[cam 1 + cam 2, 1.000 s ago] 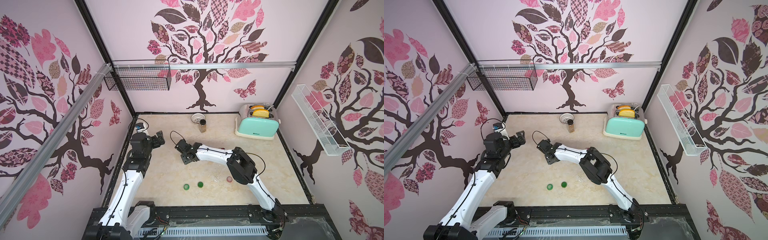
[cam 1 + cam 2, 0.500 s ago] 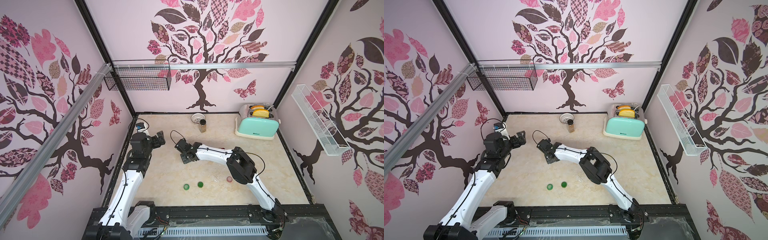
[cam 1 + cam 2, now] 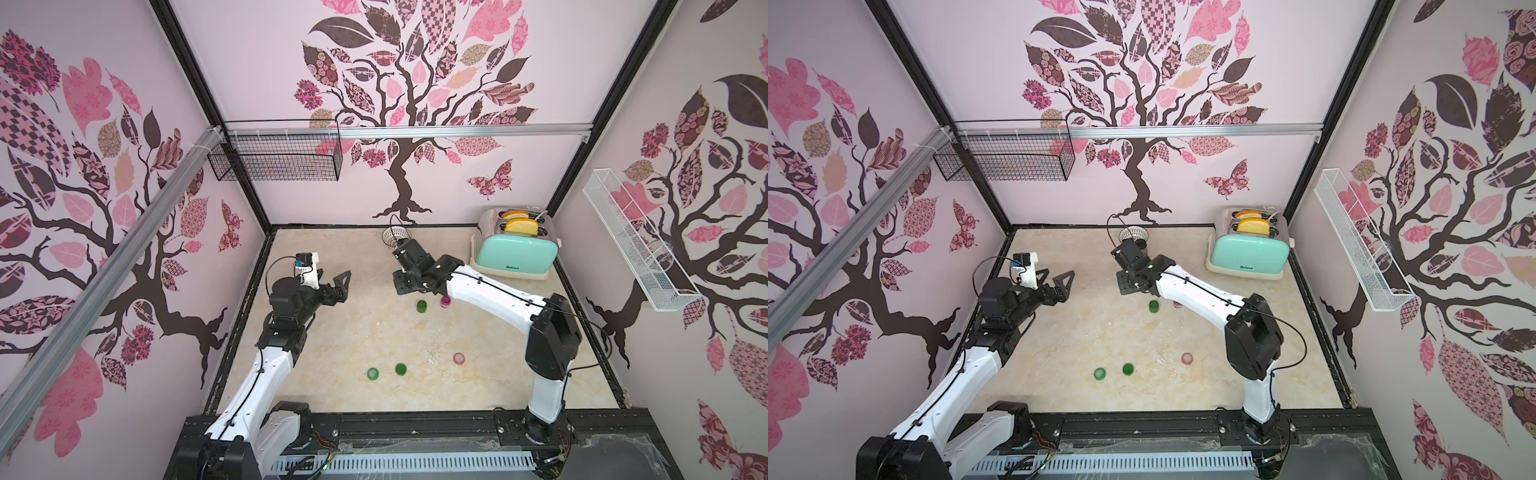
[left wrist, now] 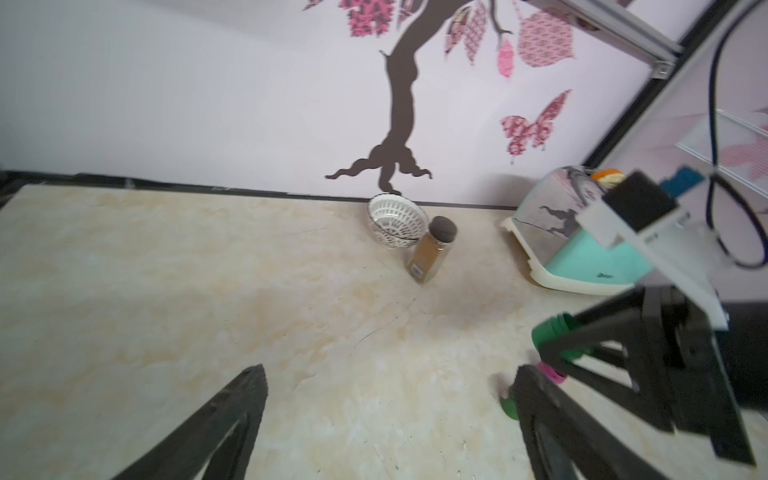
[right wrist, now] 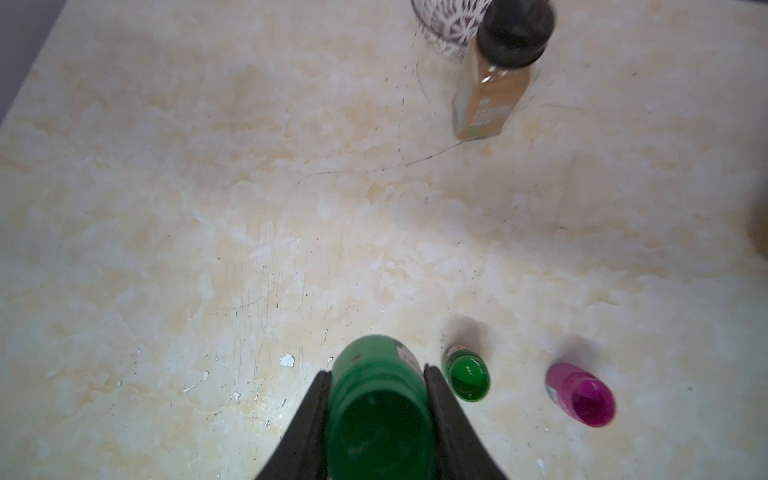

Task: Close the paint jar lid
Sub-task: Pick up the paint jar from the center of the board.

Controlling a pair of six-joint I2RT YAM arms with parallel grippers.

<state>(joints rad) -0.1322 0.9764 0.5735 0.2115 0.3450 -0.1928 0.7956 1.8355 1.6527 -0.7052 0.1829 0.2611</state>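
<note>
Room: pale pink enclosure walls with dark tree-and-leaf decals [image 3: 457, 187], edged by black frame posts; a black wire basket [image 3: 276, 160] hangs at the back left and a white wire shelf [image 3: 636, 241] on the right wall
Surface: beige marble-patterned tabletop [image 3: 353, 332], marked with fine scratches and small white chips in the right wrist view
Back of table: mint-green toaster holding yellow slices [image 3: 515, 257] in the back right corner; a white lattice bowl [image 4: 397, 226] and a brown spice bottle with a black cap [image 4: 432, 253] just beside each other at the back wall
Held jar: small green plastic paint jar [image 5: 380, 407], lid off, ribbed below the mouth, dark green inside, tilted; it sits mid-table toward the back, near the two standing jars
Standing jars: an open green jar [image 3: 422, 306] and an open magenta jar [image 3: 444, 301] near each other, apart, beneath the right forearm
Lids: a round green lid [image 3: 373, 373], a second green lid [image 3: 400, 369] and a pale pink lid [image 3: 458, 358] lie flat near the front edge, well apart from all jars
Right gripper [image 5: 376, 372]: black fingers pinch the held jar from both sides
Left gripper [image 3: 334, 276]: fingers spread wide, holding nothing, above the left side of the table
</note>
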